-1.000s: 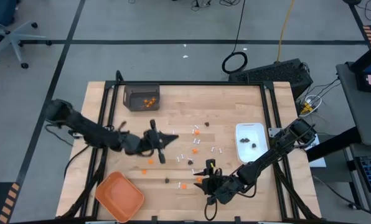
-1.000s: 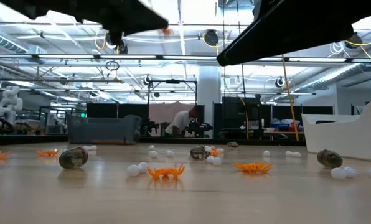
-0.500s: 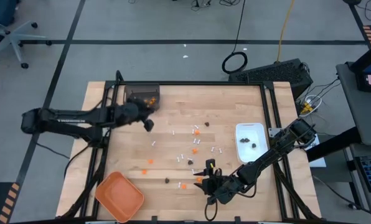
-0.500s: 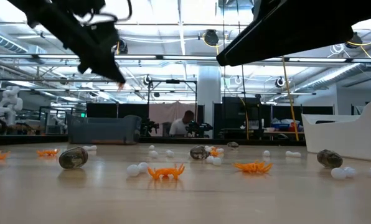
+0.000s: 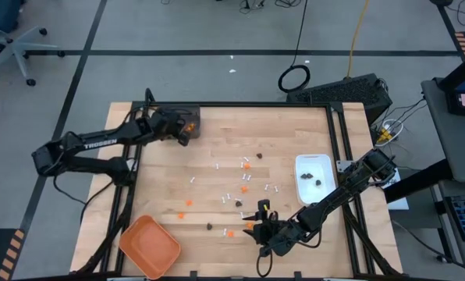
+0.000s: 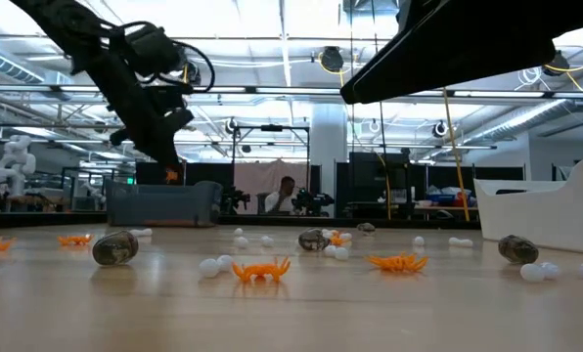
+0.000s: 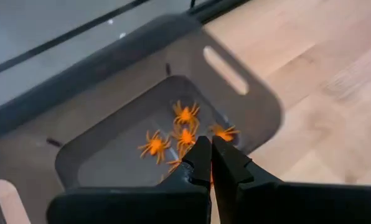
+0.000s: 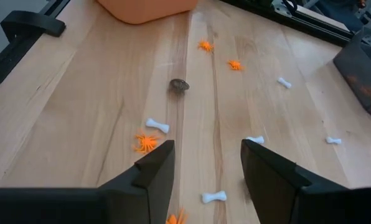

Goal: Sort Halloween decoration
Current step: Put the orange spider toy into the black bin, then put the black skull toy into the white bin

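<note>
Lying scattered across the middle of the wooden table point(image 5: 295, 125), the orange bits point(image 6: 260, 270), dark bits point(image 6: 114, 247) and small white sticks point(image 8: 157, 126) are still loose. Several orange bits sit in the grey bin point(image 5: 170, 121) at the far left corner. The left gripper point(image 7: 210, 154) hangs over that bin, its fingers pressed together; whether a piece sits between them cannot be told. Dark bits lie in the white dish point(image 5: 314, 178). The right gripper point(image 8: 207, 163) waits near the front edge, fingers apart, holding nothing. An orange tray point(image 5: 149, 246) rests at the front left.
</note>
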### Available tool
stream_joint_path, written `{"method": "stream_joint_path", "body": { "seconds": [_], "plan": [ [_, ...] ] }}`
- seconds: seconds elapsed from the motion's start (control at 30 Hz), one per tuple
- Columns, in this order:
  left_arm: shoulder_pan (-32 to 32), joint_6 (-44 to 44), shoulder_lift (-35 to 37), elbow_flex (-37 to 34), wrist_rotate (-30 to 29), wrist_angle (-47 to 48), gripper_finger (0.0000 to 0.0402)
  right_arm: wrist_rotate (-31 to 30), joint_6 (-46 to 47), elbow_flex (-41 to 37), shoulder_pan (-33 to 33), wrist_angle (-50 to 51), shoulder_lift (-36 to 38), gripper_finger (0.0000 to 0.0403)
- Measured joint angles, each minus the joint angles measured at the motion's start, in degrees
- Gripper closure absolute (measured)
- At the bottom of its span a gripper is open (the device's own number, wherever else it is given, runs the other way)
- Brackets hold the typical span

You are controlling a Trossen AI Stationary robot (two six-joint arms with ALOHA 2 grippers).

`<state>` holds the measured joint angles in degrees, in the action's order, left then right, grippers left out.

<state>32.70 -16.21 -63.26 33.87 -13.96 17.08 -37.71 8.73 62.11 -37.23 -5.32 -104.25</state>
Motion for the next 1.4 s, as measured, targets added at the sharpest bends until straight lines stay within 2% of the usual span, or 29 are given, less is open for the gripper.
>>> {"method": "stream_joint_path", "body": {
  "seconds": [0.23, 0.4, 0.6, 0.77, 0.93, 1.17, 1.27, 1.4],
  "plan": [
    [2.20, -0.01, -2.65, 0.00, -0.08, -0.10, 0.0329, 0.02, 0.23, 0.00, 0.00, -0.02, -0.02, 0.0234],
    [2.00, 0.00, -1.38, 0.00, -2.84, -0.35, 0.0278, 0.03, 0.88, 0.00, -0.01, 0.10, -0.03, 0.0234],
    [-2.65, -4.32, 3.78, 0.00, 2.07, -0.28, 0.0262, 0.17, 1.09, 0.00, -1.07, 1.61, -0.04, 0.0234],
    [-13.46, -7.99, 8.23, 0.00, 1.48, -0.48, 0.0262, -1.29, 2.49, 0.00, -1.59, 2.69, -0.04, 0.0234],
    [-28.43, -9.48, 8.57, 0.00, -7.08, -2.82, 0.0263, -1.49, 6.13, 0.00, -0.97, 5.29, -0.04, 0.0234],
    [-46.73, -10.40, 4.15, -0.60, -21.49, -12.10, 0.0263, -1.36, 10.22, 0.02, 1.46, 9.11, -0.04, 0.0234],
    [-51.46, -10.41, 0.54, -0.83, -24.85, -16.83, 0.0263, -0.84, 11.27, 0.02, 2.54, 10.92, -0.04, 0.0234],
    [-54.93, -10.27, -5.19, -0.83, -27.35, -22.27, 0.0263, 3.80, 12.28, 0.02, 4.41, 12.15, -0.04, 0.0234]
  ]
}}
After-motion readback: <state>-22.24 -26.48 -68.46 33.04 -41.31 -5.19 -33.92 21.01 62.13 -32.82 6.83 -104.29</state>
